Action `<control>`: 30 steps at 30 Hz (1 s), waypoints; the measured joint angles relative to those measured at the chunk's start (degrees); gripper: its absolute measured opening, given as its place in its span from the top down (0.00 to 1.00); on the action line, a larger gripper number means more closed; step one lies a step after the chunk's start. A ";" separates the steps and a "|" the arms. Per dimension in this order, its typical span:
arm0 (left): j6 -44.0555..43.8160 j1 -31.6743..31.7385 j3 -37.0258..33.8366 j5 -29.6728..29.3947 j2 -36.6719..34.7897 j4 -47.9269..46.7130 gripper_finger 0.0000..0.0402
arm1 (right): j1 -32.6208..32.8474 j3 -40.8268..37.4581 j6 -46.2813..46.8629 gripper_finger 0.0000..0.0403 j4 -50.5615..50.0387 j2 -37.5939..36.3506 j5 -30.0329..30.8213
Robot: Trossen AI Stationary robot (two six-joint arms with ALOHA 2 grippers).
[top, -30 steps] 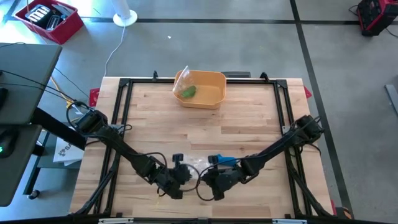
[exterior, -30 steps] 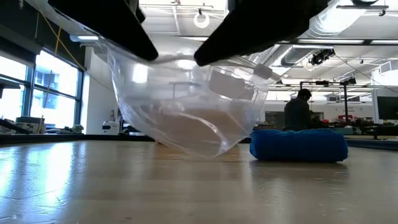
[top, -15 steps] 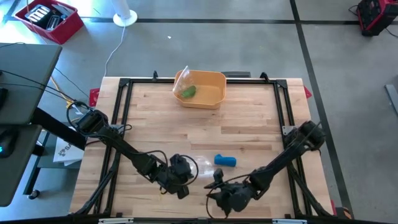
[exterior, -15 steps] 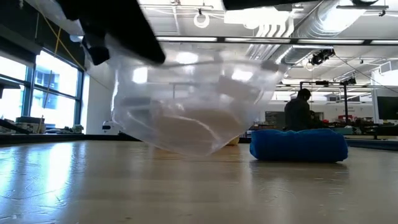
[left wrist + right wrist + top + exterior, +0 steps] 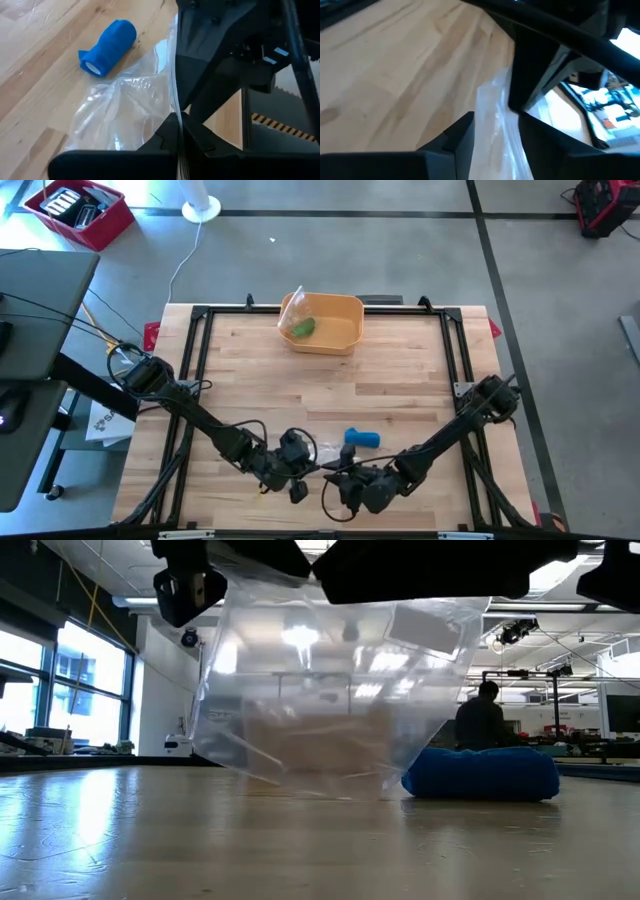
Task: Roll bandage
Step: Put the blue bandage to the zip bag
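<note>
Two grippers meet at the table's (image 5: 400, 395) near edge. The left gripper (image 5: 296, 468) has its fingers clamped on the clear plastic bag (image 5: 330, 690). A second ago the right gripper (image 5: 345, 485) also held the bag; it then pulled away, and now sits back at the rim, fingers apart around the film. The blue bandage roll (image 5: 362, 439) lies just beyond, outside the bag; bagging probably comes next.

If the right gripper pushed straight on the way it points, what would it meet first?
Probably the clear plastic bag: its edge already sits between the right gripper's open fingers, with the left gripper right behind, pinching that bag. Depth is unclear.
</note>
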 joint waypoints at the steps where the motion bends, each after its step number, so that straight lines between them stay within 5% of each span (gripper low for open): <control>1: 0.05 0.01 0.00 -0.03 -0.02 0.10 1.00 | 0.04 0.00 -0.02 0.67 -0.55 0.00 0.45; 7: 0.98 0.00 0.00 1.44 0.00 1.21 1.00 | -0.64 0.00 2.42 0.71 -4.19 -0.02 3.26; 12: 2.28 -0.20 0.00 1.46 -0.02 1.30 1.00 | -2.02 0.04 6.52 0.78 -6.22 0.27 -11.36; 17: 4.52 -0.13 0.02 -2.71 -0.21 0.54 1.00 | -1.96 0.00 8.48 0.93 -6.50 1.48 -19.44; 20: 3.55 -0.15 0.02 -5.66 -0.21 -4.19 1.00 | -1.15 0.02 7.91 0.99 -5.88 1.33 -18.76; 30: 6.44 -1.58 0.04 -10.21 0.23 -9.42 1.00 | -0.36 3.46 10.64 0.95 -4.61 1.22 -8.19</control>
